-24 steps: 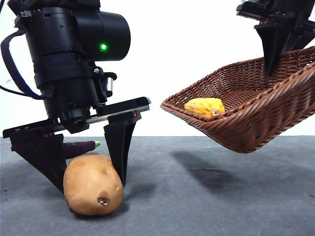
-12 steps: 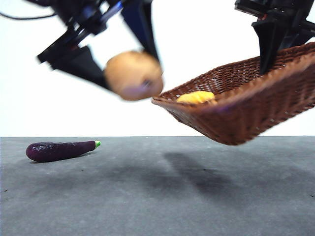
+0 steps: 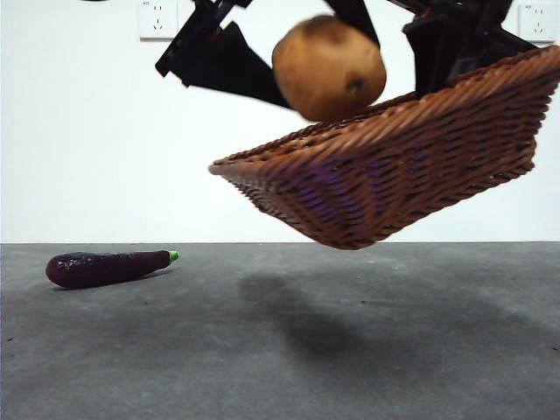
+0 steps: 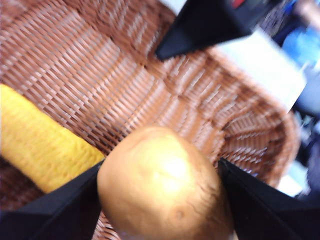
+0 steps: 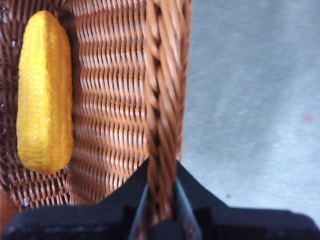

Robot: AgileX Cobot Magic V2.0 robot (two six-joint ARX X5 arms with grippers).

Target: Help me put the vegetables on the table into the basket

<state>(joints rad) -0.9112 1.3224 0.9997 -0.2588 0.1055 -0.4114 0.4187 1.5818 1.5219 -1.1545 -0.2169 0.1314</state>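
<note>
I cannot read any text, label, brand, number or sign here, not on the basket, not on the vegetables, not on the arms, and not on the table.

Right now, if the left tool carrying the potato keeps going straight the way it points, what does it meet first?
Probably the basket floor: the left tool points into it, potato leading, with the corn piece just to one side. Depth is unclear.
</note>
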